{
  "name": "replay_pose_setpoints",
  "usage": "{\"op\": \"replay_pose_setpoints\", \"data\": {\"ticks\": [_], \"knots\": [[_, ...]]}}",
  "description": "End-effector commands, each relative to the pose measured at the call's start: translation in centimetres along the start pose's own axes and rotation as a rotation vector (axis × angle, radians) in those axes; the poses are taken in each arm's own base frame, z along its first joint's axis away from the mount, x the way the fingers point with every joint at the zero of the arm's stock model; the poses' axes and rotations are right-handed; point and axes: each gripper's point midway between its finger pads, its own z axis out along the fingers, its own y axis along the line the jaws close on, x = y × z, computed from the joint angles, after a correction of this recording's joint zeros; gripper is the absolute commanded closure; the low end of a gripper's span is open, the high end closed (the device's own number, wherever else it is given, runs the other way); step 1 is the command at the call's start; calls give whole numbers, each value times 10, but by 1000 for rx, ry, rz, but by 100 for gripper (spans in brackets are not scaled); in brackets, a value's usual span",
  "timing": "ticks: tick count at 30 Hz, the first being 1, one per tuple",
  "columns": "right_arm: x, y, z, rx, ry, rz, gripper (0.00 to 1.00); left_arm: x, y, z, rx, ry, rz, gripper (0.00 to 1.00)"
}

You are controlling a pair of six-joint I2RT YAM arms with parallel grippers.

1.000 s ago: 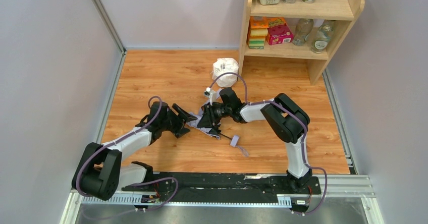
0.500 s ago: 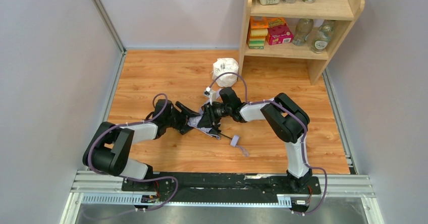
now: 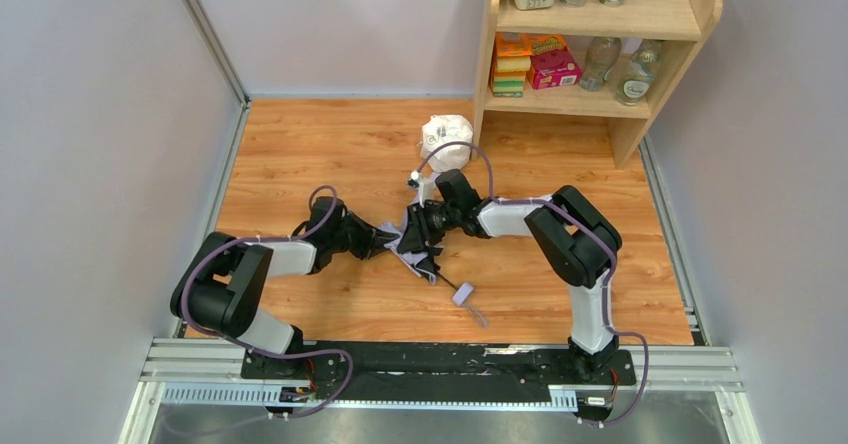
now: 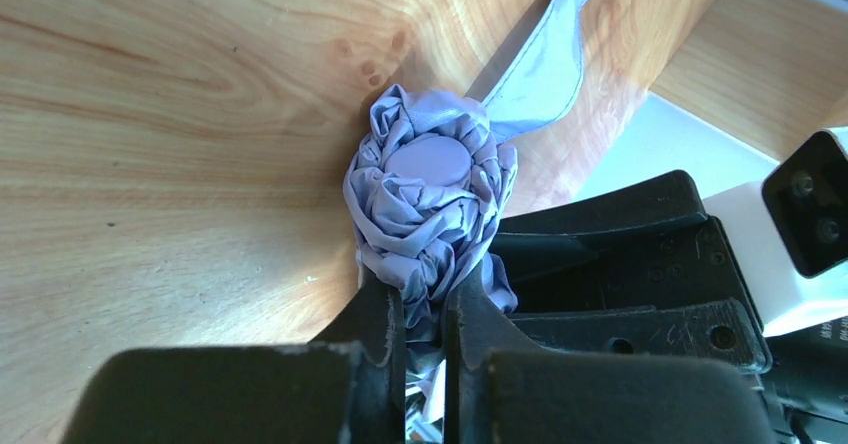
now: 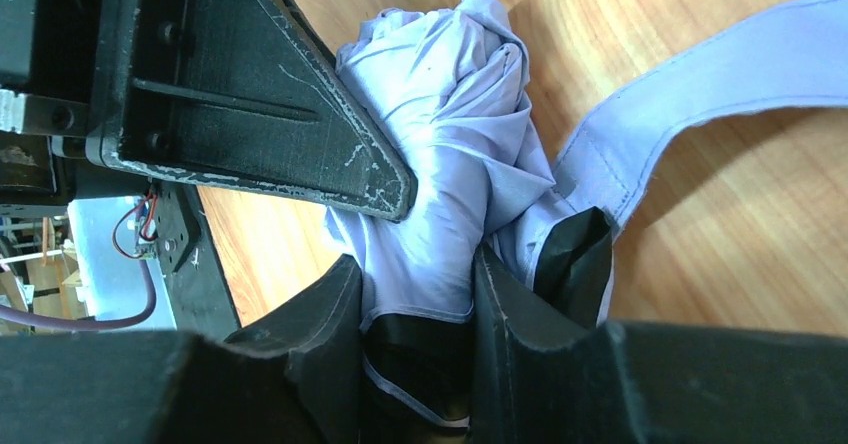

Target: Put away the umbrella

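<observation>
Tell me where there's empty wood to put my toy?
Bare wood: far-left corner; right side between the right arm and shelf. Crowded in the middle, where left gripper and right gripper pinch the umbrella.

robot lab test cell, plain grey partition walls (image 3: 90, 144) flanking a wooden shelf (image 3: 690, 9), snack boxes (image 3: 553, 64) and bottles (image 3: 636, 72) on it, wood-look surface (image 3: 320, 144) before the shelf, aluminium mounting rail (image 3: 680, 369) opposite the shelf
</observation>
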Motion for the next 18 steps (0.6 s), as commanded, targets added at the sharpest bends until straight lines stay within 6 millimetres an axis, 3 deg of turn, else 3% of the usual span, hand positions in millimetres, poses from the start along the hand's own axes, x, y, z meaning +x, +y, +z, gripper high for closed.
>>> {"op": "replay_pose_setpoints", "data": {"ticks": [1,3,7,9,13,18], "knots": [[97,-27,-18,227,326,141,79,18,96,-7,-351,46,3,100],[75,-20,-23,259,287,88,55,22,103,-12,-395,66,-5,100],[32,-2,-36,344,180,-83,24,26,112,-21,-467,84,-15,100],[19,7,-41,405,130,-201,11,27,112,-24,-483,86,-16,100],[13,4,-45,573,83,-370,4,27,107,-26,-498,98,-4,100],[2,3,-46,822,11,-574,5,29,112,-28,-540,112,-17,100]]}}
